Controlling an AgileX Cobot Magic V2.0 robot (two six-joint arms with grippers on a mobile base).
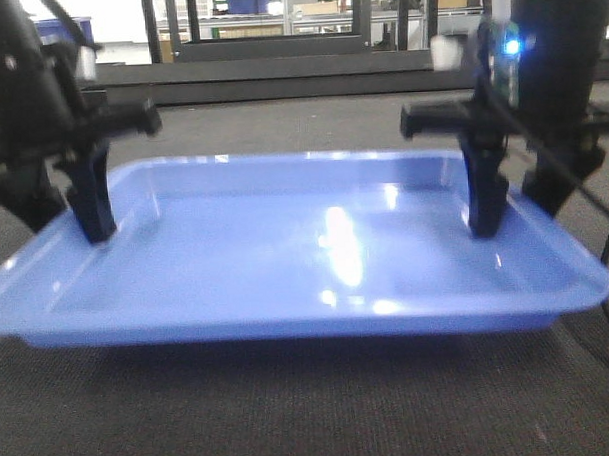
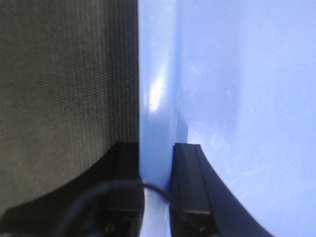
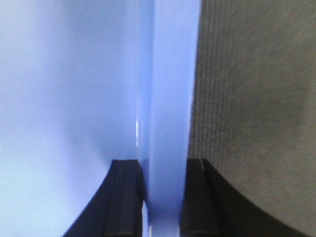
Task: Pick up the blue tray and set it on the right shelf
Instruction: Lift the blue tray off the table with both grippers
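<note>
Blue tray (image 1: 287,314), long axis spanning left gripper (image 1: 86,231) to right gripper (image 1: 496,219); each pair of jaws clamps an opposite end rim.

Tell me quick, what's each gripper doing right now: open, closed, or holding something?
Left gripper: closed on the left rim of the blue tray.
Right gripper: closed on the blue tray's right rim.

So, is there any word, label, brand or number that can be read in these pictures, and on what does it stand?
None can be read.
The blue tray is plain, showing only glare.
The black fingers on its rim carry no print.
Things on the background racks are too blurred to read.
</note>
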